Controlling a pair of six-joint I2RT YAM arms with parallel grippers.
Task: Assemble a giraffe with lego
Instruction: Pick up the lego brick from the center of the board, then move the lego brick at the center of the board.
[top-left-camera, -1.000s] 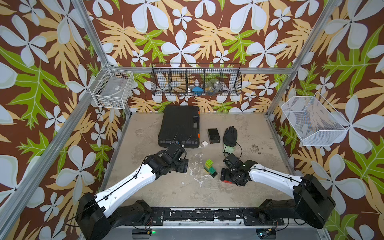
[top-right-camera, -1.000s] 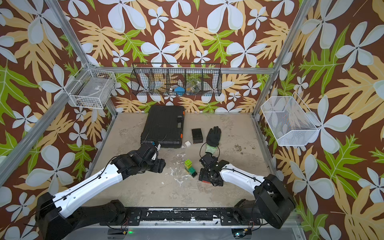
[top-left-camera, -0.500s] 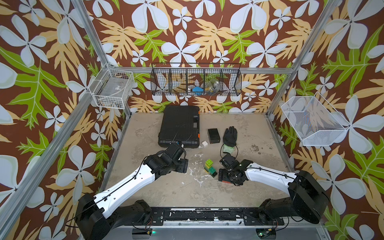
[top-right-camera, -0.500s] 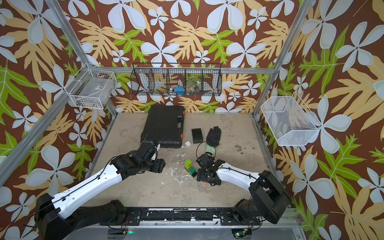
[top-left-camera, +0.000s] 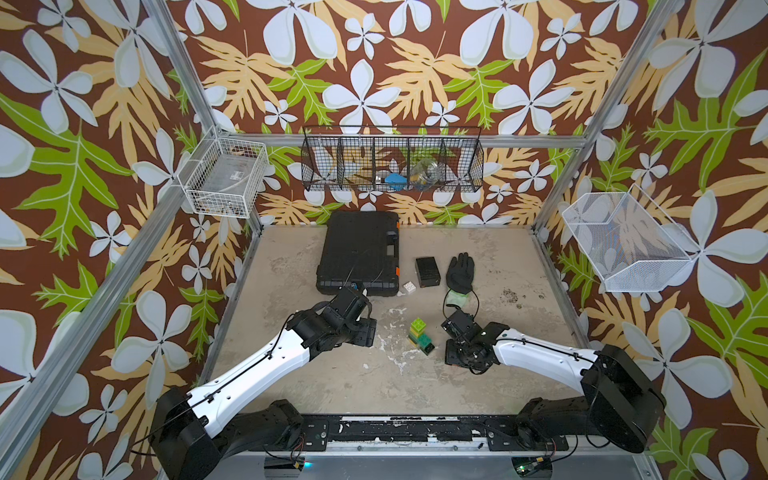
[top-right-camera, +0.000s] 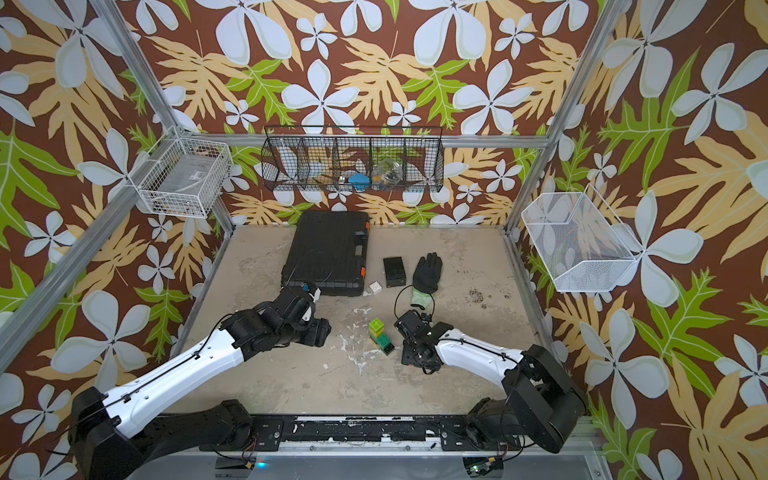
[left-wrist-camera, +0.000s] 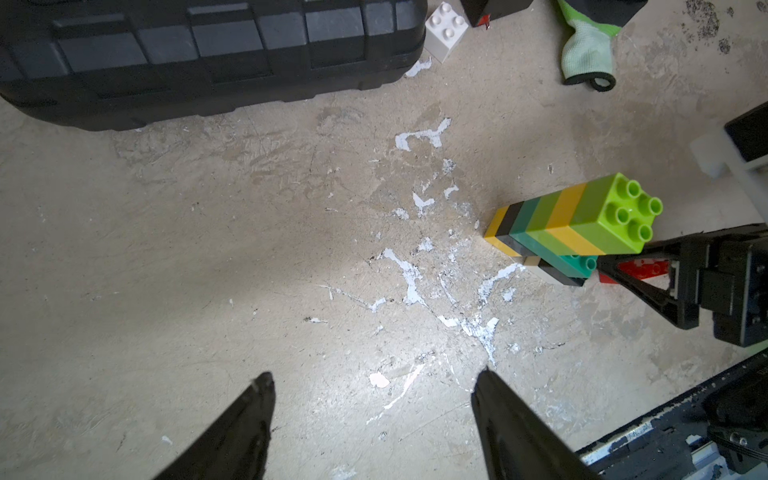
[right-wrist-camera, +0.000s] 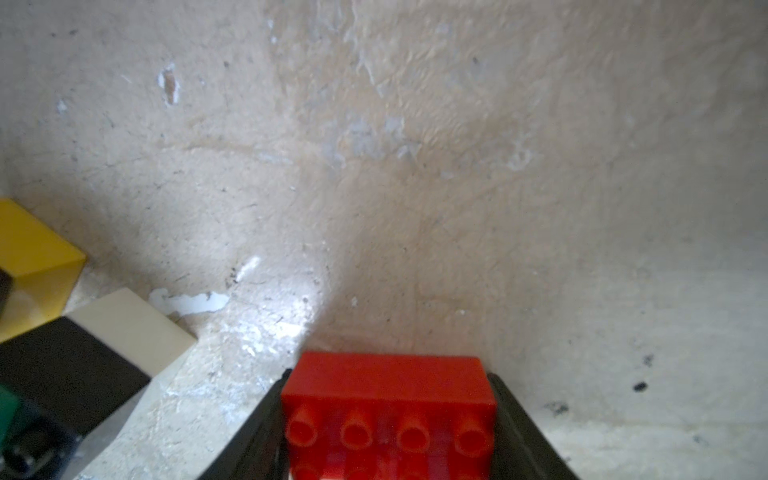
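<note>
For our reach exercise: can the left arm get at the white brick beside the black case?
Probably yes: left gripper open and empty, only bare table between it and the white brick.

Robot lab test cell. Evidence: a bench boxed in by aluminium framing, with floral-print panels as walls on three sides. Two white-and-black arms, the left arm and the right arm, sit on a black rail along the front edge of the table. The tabletop is scuffed and its coating is chipped. Wire baskets hang on the walls: a black one at the back, white ones on the left and right. A black hard case lies at the back edge.
</note>
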